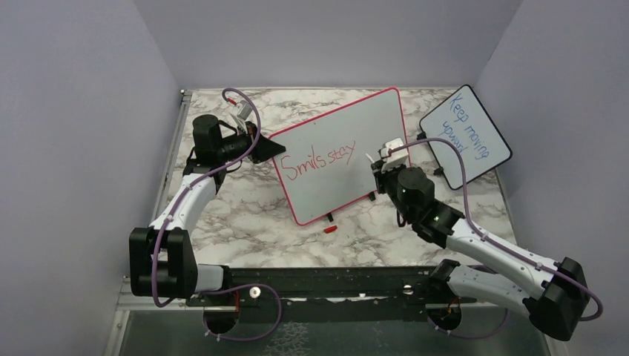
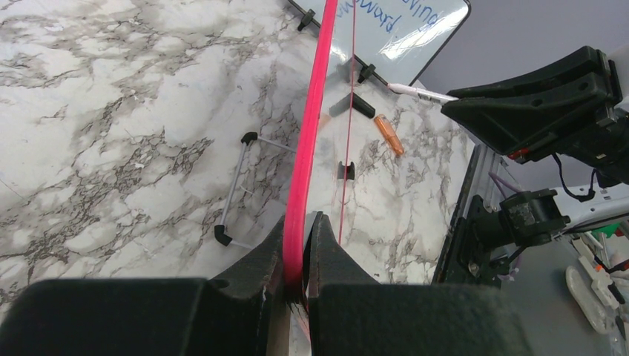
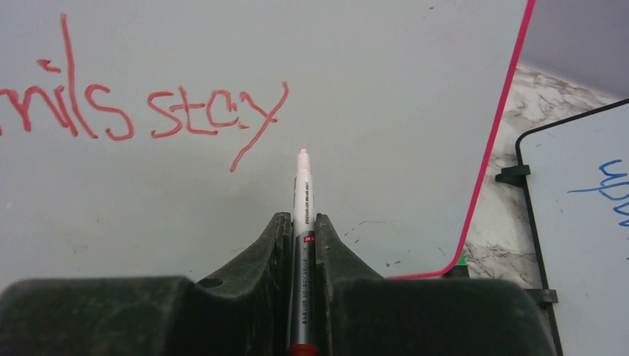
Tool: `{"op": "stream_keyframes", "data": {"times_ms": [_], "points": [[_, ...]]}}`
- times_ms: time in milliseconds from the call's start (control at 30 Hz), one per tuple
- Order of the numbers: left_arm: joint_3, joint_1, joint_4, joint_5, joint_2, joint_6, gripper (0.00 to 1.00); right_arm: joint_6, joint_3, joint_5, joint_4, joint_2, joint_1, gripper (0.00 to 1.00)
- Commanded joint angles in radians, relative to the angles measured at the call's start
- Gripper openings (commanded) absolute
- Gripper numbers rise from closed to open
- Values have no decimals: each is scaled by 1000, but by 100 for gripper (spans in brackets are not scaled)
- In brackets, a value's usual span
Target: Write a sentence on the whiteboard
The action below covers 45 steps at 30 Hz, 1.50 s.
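The whiteboard (image 1: 348,130) with its red-pink frame stands tilted on the marble table. Red writing on it reads "Smils stay" (image 1: 320,159); the right wrist view shows "mils stay" (image 3: 148,111). My left gripper (image 1: 273,148) is shut on the board's left frame edge (image 2: 308,170), seen edge-on in the left wrist view. My right gripper (image 1: 380,165) is shut on a white and grey marker (image 3: 302,222). Its tip (image 3: 302,153) points at blank board just right of and below "stay". Whether the tip touches the board is unclear.
A smaller black-framed board (image 1: 465,135) with blue writing "Keep moving upward" stands at the back right. A small red cap (image 1: 329,229) lies on the table in front of the whiteboard; it shows orange in the left wrist view (image 2: 388,134). Walls close in on three sides.
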Motion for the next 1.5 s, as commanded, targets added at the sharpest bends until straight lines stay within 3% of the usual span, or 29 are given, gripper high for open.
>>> {"op": "stream_keyframes", "data": {"times_ms": [0,567,1467], "points": [[-21,-23,-83,-152,23,127,0,-35,61,-23,77,34,-45,1],[-16,-23,-93,-154,26,133,0,-82,207,-222,148,195,-190,1],[-7,-23,-109,-153,31,143,0,-49,200,-225,80,271,-203,1]]}}
